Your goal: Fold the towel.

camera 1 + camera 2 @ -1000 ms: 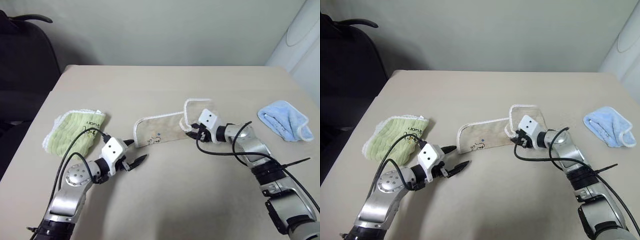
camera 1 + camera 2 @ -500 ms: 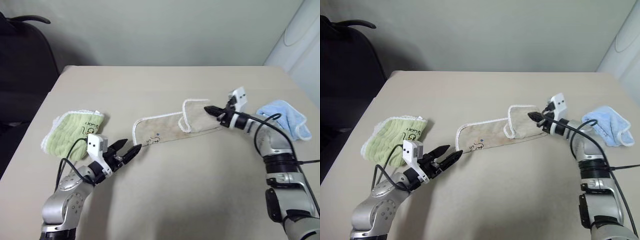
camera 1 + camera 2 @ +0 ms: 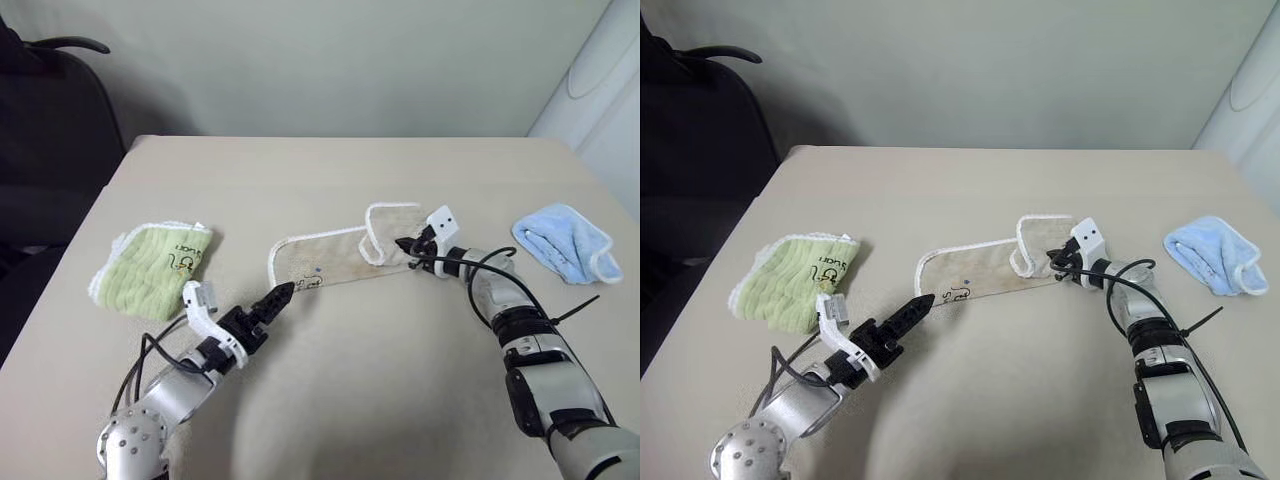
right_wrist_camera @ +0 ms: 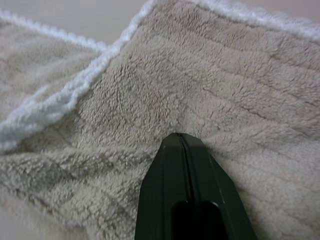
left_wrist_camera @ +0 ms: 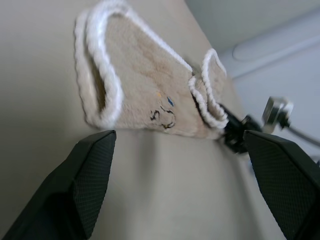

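The beige towel (image 3: 330,255) lies as a long strip in the middle of the table, its right end turned back in a small flap with white trim. A dark logo (image 3: 308,283) sits near its left end. My right gripper (image 3: 405,245) is shut and its tip presses on the cloth at the flap; in the right wrist view the closed fingertips (image 4: 176,142) rest on the towel (image 4: 125,100), with no cloth visibly between them. My left gripper (image 3: 270,300) is open, just in front of the towel's left end; its fingers (image 5: 90,170) stand wide apart before the towel (image 5: 145,85).
A folded light green towel (image 3: 150,265) lies at the left of the table, a light blue towel (image 3: 560,240) at the right. A black chair (image 3: 50,130) stands beyond the table's left edge (image 3: 70,260).
The right gripper left the flap to the right, then came back down with its tip on the towel's right end and shut. The left wrist rolled and its fingers now point at the towel's left end.
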Robot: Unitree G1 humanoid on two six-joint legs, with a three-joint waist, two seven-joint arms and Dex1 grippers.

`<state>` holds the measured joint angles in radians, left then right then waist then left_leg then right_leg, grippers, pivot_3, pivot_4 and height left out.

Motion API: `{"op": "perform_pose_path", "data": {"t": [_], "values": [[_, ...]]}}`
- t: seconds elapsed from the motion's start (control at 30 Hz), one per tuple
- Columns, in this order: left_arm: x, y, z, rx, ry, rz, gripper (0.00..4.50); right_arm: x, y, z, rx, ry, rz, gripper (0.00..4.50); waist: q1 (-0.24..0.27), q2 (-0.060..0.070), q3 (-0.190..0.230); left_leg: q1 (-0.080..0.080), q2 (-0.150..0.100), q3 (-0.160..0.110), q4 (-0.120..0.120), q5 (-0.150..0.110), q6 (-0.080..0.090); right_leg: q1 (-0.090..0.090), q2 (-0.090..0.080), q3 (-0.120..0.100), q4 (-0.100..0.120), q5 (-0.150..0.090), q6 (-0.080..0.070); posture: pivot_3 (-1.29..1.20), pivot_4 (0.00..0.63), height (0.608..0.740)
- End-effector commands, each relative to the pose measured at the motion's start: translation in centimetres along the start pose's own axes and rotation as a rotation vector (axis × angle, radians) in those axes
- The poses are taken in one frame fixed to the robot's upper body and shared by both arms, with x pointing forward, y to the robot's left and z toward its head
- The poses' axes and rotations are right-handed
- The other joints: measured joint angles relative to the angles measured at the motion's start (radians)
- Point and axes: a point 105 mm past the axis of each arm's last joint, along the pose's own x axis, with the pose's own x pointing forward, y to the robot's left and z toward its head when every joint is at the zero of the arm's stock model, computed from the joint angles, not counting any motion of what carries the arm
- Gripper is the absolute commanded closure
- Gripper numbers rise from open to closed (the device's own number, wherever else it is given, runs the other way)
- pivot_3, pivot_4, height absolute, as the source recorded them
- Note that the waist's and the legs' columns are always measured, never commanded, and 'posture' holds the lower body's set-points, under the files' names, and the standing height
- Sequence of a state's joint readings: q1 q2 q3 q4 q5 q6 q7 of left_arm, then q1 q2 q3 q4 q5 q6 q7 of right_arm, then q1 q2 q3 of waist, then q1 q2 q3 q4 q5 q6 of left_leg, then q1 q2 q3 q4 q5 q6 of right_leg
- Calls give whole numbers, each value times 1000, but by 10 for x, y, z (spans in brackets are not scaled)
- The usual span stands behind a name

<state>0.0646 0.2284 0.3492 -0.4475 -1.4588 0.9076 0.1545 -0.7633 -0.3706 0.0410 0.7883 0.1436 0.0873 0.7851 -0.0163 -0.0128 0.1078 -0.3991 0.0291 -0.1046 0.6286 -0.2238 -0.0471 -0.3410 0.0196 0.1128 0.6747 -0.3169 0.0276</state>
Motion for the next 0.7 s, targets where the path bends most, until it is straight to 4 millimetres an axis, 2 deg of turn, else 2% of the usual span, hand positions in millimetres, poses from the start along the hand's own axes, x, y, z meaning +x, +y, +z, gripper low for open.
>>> {"op": "perform_pose_path", "data": {"t": [0.03, 0.23, 0.43, 0.57, 0.7], "values": [[17, 2, 3, -141, -9, 82, 9, 4, -2, 19, -3, -76, -15, 4500, 2, 0, 0, 0, 0, 0, 0, 0, -1, 0, 0, 0, 0, 0, 0, 0, 150, 740], [51, 21, 13, -194, -15, 289, 9, 6, 0, 29, 6, -126, -19, 4500, 9, 1, 0, 0, 0, 0, 0, 0, -1, 1, 0, 0, 0, 0, 0, 0, 150, 740], [69, 26, 13, -180, 18, 354, 9, 3, -2, 37, -2, -160, -40, 4500, 22, 2, 1, 2, -1, 0, 1, 0, 0, 4, 0, -1, 0, 0, 0, 0, 150, 740], [68, 28, 21, -141, -22, 375, 927, -3, -6, 40, -8, -176, -59, 4500, 23, 2, 1, 6, -1, 0, 0, 0, 0, 7, 0, -1, -1, 0, 0, 0, 150, 740], [65, 26, 30, -119, -74, 363, 2443, -11, -10, 42, -3, -193, -74, 4500, 22, 3, 1, 7, -1, 1, 0, 0, -1, 7, 2, 0, -2, 0, 0, 0, 150, 740]]}}
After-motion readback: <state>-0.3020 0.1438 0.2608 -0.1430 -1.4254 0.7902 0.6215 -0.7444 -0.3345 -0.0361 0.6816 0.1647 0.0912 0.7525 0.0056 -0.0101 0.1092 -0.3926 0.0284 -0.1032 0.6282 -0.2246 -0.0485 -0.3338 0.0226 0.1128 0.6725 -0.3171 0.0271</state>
